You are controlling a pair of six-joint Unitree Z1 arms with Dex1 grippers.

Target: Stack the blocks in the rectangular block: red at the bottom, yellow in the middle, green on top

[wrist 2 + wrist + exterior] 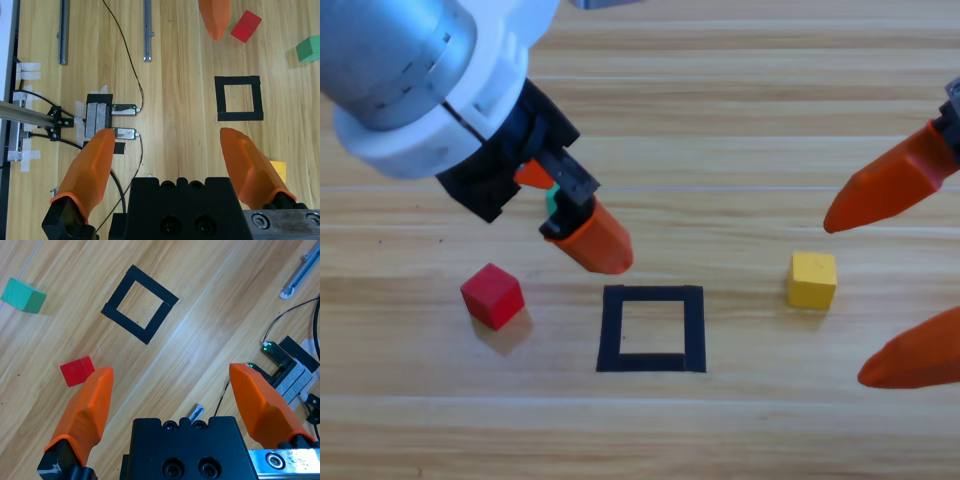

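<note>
The red cube (492, 295) lies left of the black tape frame (652, 328), whose inside shows bare wood. The yellow cube (812, 279) lies to the frame's right. Only a sliver of the green cube (552, 197) shows behind my left gripper (570, 215), which hangs open above the table, up and left of the frame. In the left wrist view, the green cube (22, 296), red cube (76, 371) and frame (140, 304) lie ahead of the open left gripper (172, 375). My right gripper (848, 300) stands open at the right edge, just right of the yellow cube (278, 169); nothing sits in the right gripper (167, 134).
Off the work area, the right wrist view shows a taped black box (97, 117), thin black cables and two metal rails (147, 30). A small board with a green light (280, 357) appears in the left wrist view.
</note>
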